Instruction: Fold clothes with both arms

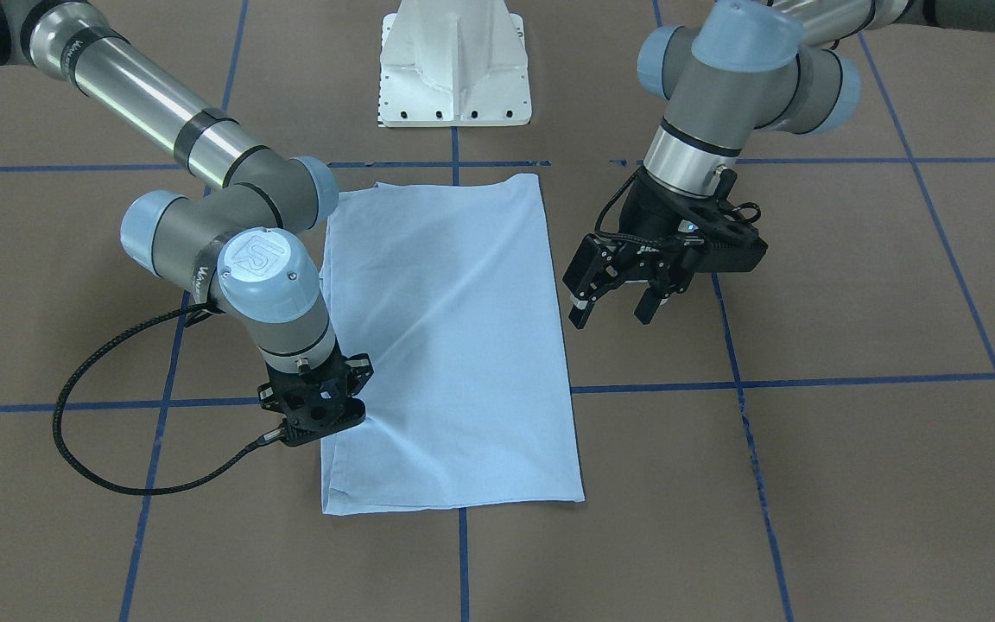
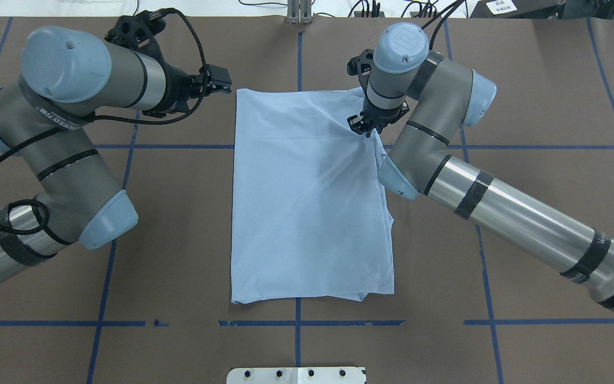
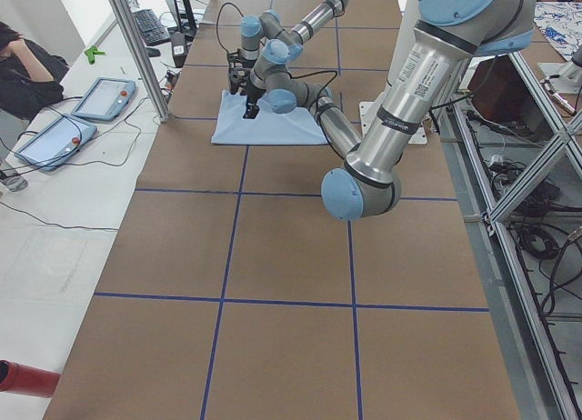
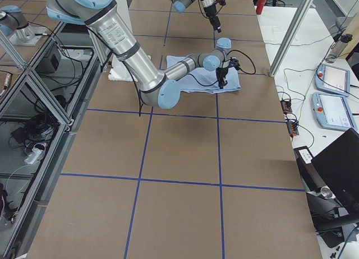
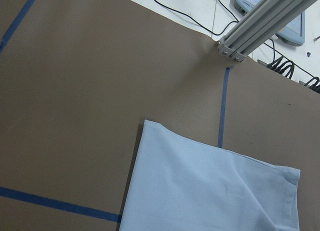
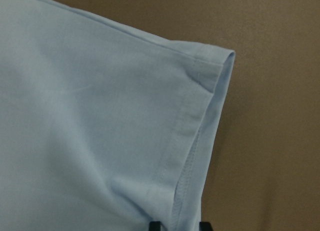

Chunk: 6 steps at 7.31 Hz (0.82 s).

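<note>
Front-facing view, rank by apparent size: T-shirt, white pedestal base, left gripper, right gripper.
1. T-shirt
2. white pedestal base and left gripper: look alike, unranked; the gripper may be nearer the camera
3. right gripper, partly hidden under its wrist

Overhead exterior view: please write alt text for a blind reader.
A light blue shirt, folded to a rectangle, lies on a table. The right gripper is letting go of its top right edge; the left gripper hangs beside the top left corner, jaws open.

Brown table (image 2: 179,240) gridded with blue tape (image 2: 46,323); aluminium frame (image 3: 136,47) alongside.
</note>
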Motion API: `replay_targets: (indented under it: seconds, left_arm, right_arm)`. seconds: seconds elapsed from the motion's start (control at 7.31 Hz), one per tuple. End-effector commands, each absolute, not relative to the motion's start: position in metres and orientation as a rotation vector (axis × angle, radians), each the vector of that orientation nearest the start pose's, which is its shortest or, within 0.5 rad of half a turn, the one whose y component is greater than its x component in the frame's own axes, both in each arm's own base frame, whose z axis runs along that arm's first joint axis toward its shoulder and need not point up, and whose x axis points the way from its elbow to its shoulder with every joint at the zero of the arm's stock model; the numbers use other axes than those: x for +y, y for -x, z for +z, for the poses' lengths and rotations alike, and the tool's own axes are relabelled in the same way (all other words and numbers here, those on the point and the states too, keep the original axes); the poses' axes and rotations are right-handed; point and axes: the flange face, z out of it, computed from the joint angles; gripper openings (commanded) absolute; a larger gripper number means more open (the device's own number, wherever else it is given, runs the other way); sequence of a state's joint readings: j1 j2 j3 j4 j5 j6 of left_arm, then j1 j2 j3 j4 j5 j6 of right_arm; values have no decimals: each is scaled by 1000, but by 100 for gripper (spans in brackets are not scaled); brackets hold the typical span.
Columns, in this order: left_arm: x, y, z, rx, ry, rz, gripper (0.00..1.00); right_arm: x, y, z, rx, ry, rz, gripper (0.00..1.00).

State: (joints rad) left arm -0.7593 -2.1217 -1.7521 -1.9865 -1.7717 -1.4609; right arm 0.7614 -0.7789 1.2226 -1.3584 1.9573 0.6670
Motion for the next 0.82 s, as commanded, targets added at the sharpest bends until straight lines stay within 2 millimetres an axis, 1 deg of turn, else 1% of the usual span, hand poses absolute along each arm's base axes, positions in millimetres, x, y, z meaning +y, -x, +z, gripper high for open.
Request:
replay_targets:
  seconds: [0.0, 0.14, 0.27, 0.41, 0.55, 0.68]
  left_arm:
    - [-527, -389, 213, 1120, -322, -461, 100]
    - [-528, -390, 215, 1116, -320, -462, 100]
    - [-529, -389, 218, 1111, -321, -465, 100]
    - [-531, -388, 219, 1110, -321, -466, 100]
    - [-529, -388, 222, 1108, -313, -463, 100]
    - [-525, -385, 216, 1119, -312, -461, 100]
  right_arm:
    - [-635, 484, 301, -716, -248, -266, 100]
    - [-637, 484, 298, -714, -250, -266, 100]
    - [-648, 494, 284, -708, -258, -261, 100]
    - [-654, 500, 272, -709, -260, -259, 100]
    - [-655, 499, 265, -717, -262, -248, 100]
    - [-650, 494, 249, -760, -253, -247, 100]
